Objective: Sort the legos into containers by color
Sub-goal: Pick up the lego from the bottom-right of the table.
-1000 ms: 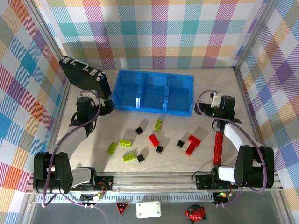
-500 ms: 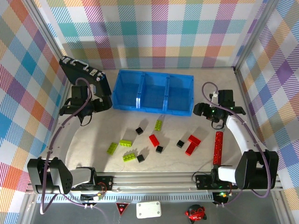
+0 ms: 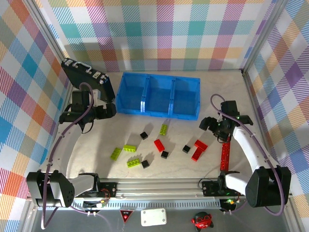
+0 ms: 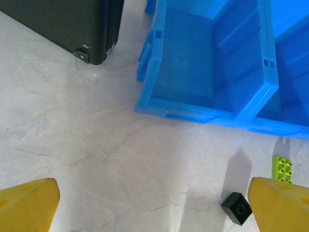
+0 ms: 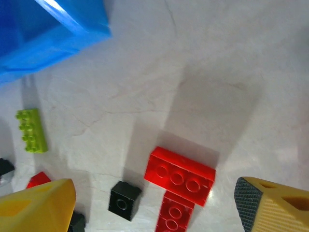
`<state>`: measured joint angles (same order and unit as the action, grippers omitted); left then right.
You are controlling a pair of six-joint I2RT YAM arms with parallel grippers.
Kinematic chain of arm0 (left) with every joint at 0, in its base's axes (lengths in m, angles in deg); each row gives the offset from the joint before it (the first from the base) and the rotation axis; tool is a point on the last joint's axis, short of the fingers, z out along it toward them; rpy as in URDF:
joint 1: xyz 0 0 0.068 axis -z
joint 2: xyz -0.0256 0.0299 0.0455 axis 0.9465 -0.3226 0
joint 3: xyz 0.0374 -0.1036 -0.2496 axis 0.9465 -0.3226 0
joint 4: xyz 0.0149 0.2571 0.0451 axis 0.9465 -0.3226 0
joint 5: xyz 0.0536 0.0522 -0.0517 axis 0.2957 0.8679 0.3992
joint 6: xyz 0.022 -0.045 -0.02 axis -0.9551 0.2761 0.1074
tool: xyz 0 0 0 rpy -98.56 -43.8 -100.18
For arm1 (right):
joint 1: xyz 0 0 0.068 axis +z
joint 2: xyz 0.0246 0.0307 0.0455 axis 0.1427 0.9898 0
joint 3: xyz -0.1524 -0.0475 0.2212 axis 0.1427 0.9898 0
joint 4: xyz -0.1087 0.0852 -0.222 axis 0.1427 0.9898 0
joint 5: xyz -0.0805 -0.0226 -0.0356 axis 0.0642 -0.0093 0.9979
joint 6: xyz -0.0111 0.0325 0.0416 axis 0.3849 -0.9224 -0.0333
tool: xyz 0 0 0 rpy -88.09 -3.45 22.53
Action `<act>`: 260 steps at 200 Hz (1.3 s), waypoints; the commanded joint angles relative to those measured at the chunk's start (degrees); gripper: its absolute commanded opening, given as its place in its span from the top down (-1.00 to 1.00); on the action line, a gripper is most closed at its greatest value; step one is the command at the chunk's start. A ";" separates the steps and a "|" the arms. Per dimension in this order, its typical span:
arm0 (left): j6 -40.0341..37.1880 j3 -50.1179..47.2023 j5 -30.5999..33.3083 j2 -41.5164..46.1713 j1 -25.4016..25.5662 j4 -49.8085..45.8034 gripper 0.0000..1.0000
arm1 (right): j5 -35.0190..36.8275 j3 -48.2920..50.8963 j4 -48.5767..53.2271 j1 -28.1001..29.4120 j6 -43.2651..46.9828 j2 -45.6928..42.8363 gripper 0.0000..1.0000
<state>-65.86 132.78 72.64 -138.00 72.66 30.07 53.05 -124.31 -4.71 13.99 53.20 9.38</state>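
Since neither arm holds a brick yet, right gripper (image 3: 207, 123): jaws spread wide, nothing between them, hovering over the right end of the scatter.
under right gripper: two red bricks (image 5: 179, 169) touching each other; black cube (image 5: 124, 199) just left of them; lime brick (image 5: 31, 130) further left, close to the bin.
left gripper (image 3: 108, 110): jaws spread wide, empty, beside the bin's left end, near the black case (image 3: 87, 79).
ahead of left gripper: second black cube (image 4: 236, 208), then that same lime brick.
legos: all on the table (image 3: 217, 87), nearer than the bin; lime group near-left, reds and blacks from middle to right.
containers (image 3: 159, 76): blue three-bay bin, far middle.
handling: probably light, rigid, slick plastic. No crush risk, but likely to skate or twist if nudged.
grip point: across the short width, flat side walls, mid-length. Cubes need centred jaws. Of the touching reds, take the outer one first.
avoid: red stick (image 3: 225, 152), just right of the reds.
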 commanded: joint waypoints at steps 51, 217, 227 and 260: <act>-1.24 1.57 5.43 -1.03 -0.49 -1.05 -0.99 | 9.54 1.46 6.17 9.67 -16.52 3.66 -0.95; -0.80 1.64 6.14 -1.30 -1.45 -1.10 -0.99 | 8.59 5.63 -1.37 14.16 -26.05 13.47 -0.82; -0.79 1.65 6.14 -1.21 -1.48 -1.06 -0.99 | 8.64 5.57 -1.64 14.13 -26.01 13.83 -0.81; -0.77 1.62 5.98 -1.21 -1.48 -0.94 -0.99 | 8.95 5.34 -2.27 14.35 -25.54 14.70 -0.77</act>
<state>-67.17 132.78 78.46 -139.09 71.76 29.96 61.29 -119.39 -6.79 27.80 28.29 23.28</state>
